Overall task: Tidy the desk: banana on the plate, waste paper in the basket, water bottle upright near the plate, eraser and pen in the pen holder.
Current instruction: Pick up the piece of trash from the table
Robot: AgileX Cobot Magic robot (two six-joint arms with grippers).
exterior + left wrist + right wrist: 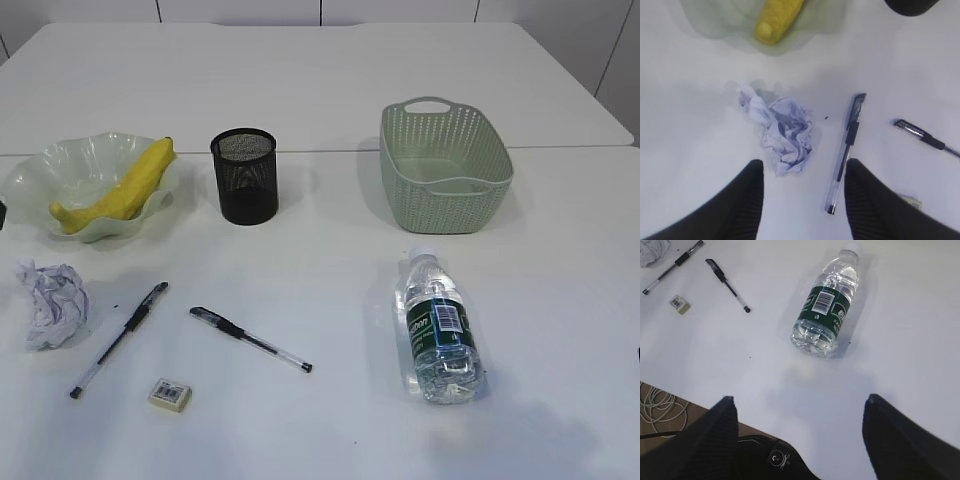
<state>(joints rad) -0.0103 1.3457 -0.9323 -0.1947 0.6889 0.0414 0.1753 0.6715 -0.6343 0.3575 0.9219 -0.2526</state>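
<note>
The banana [125, 185] lies in the pale green plate [60, 160]. Crumpled waste paper [52, 300] sits in front of the plate. My left gripper [804, 167] hovers open just short of the paper [785, 135], holding nothing; one pen [845, 150] lies by its right finger. A second pen [250, 340] and the eraser [170, 394] rest nearby. The water bottle [440, 330] lies on its side. My right gripper [800, 399] stands open and empty over the table's front edge, well short of the bottle [827, 305]. Neither gripper shows in the exterior view.
The black mesh pen holder [245, 175] stands right of the plate. The green woven basket [445, 165] sits at the back right. In the right wrist view, coiled cable [660, 407] lies on the floor below the table edge.
</note>
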